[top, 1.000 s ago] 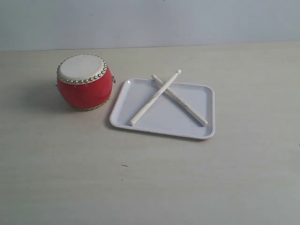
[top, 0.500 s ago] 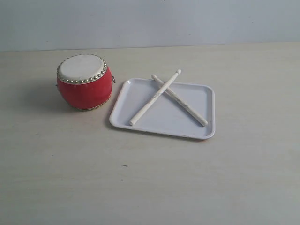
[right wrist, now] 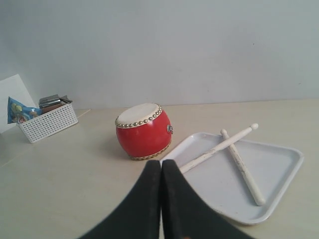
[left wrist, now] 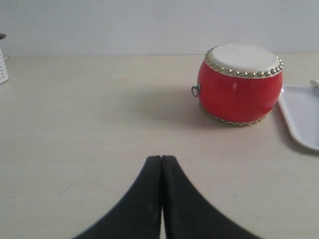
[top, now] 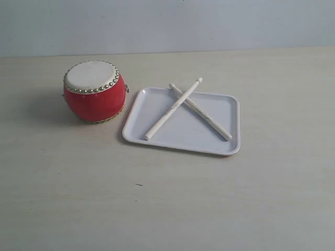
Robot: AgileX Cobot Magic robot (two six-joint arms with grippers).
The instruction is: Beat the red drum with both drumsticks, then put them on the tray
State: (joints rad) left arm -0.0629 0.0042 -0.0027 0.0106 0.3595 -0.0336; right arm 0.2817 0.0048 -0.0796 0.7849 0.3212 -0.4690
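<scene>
The red drum (top: 95, 91) stands upright on the table, left of the white tray (top: 157, 140). Two pale drumsticks lie crossed on the tray: one drumstick (top: 172, 109) overhangs the far rim, the other drumstick (top: 200, 112) runs toward the tray's near right. Neither arm shows in the exterior view. In the left wrist view my left gripper (left wrist: 161, 158) is shut and empty, well short of the drum (left wrist: 239, 83). In the right wrist view my right gripper (right wrist: 161, 163) is shut and empty, apart from the drum (right wrist: 143, 131), the tray (right wrist: 279, 194) and the sticks (right wrist: 219, 147).
A white perforated basket (right wrist: 49, 123) holding small packets sits by the back wall, beyond the drum as the right wrist view has it. A pale wall (top: 167, 23) rises behind the table's far edge.
</scene>
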